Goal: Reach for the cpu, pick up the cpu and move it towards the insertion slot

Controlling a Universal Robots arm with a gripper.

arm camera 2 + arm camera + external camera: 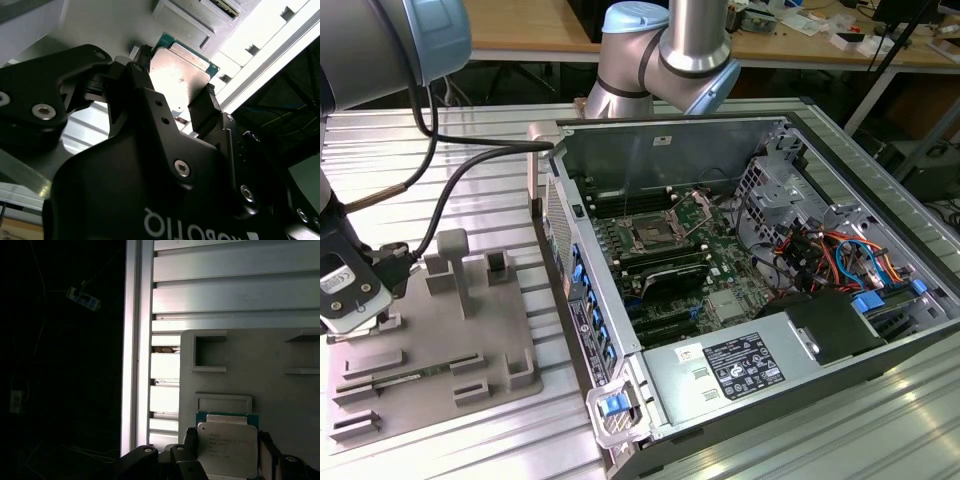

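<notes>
While the open computer case [760, 150] takes up the exterior view's right, the gray fixture plate [430, 350] lies at lower left, the arm's wrist [350, 285] above its left edge. The insertion slot [650, 235] sits inside the case, upper centre. In both wrist views the gripper [172, 95] is clamped on the cpu [227, 450], over the plate.

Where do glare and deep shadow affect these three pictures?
In the second wrist view, glare whitens the cpu; in the first wrist view, darkness lies beyond the bright aluminium table; the exterior view shows the computer case evenly lit.
</notes>
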